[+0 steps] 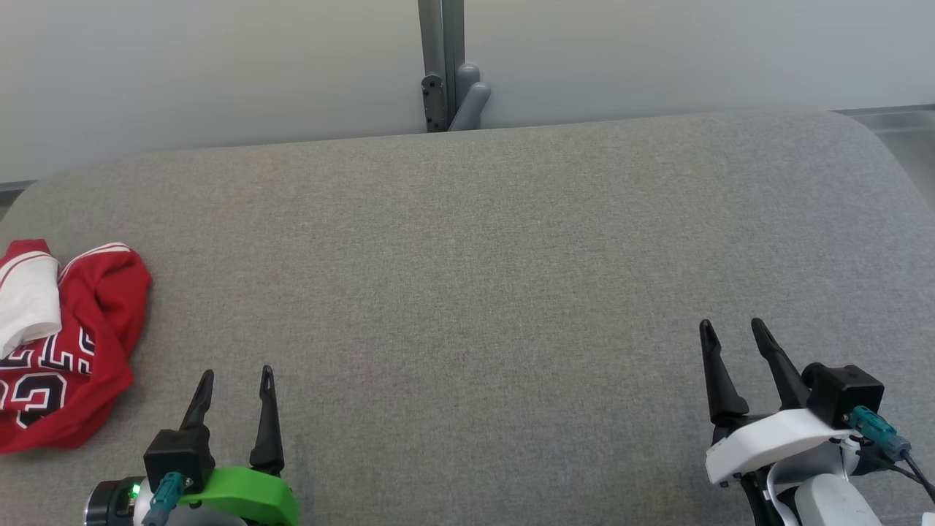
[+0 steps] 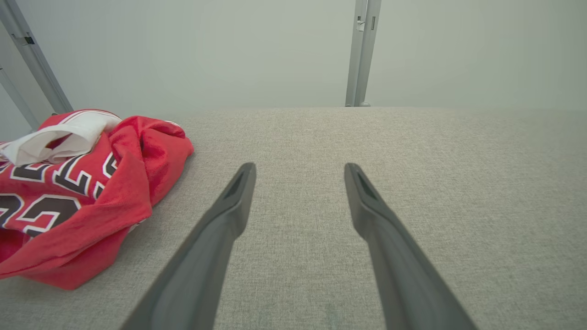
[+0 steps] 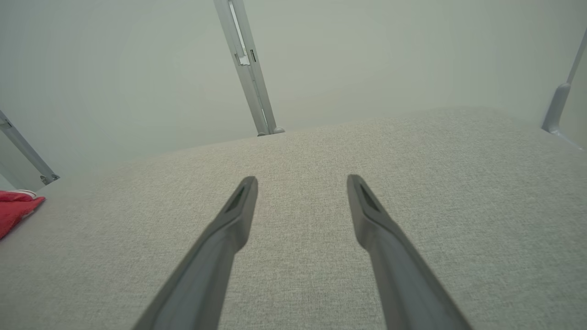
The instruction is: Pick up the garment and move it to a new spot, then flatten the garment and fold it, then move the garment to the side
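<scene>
One crumpled red jersey (image 1: 66, 351) lies at the left edge of the grey padded table (image 1: 467, 292), near the left gripper (image 1: 237, 371). Two grippers: it and the right gripper (image 1: 730, 322) both stand spread wide, holding nothing. The left wrist view shows the jersey's lettering; the right wrist view catches a red corner, plus three metal posts (image 3: 247, 68) against the head view's one

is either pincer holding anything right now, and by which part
Nothing is held. The left pincer and the right pincer are both open and empty; the red jersey lies crumpled on the grey surface, untouched.
</scene>
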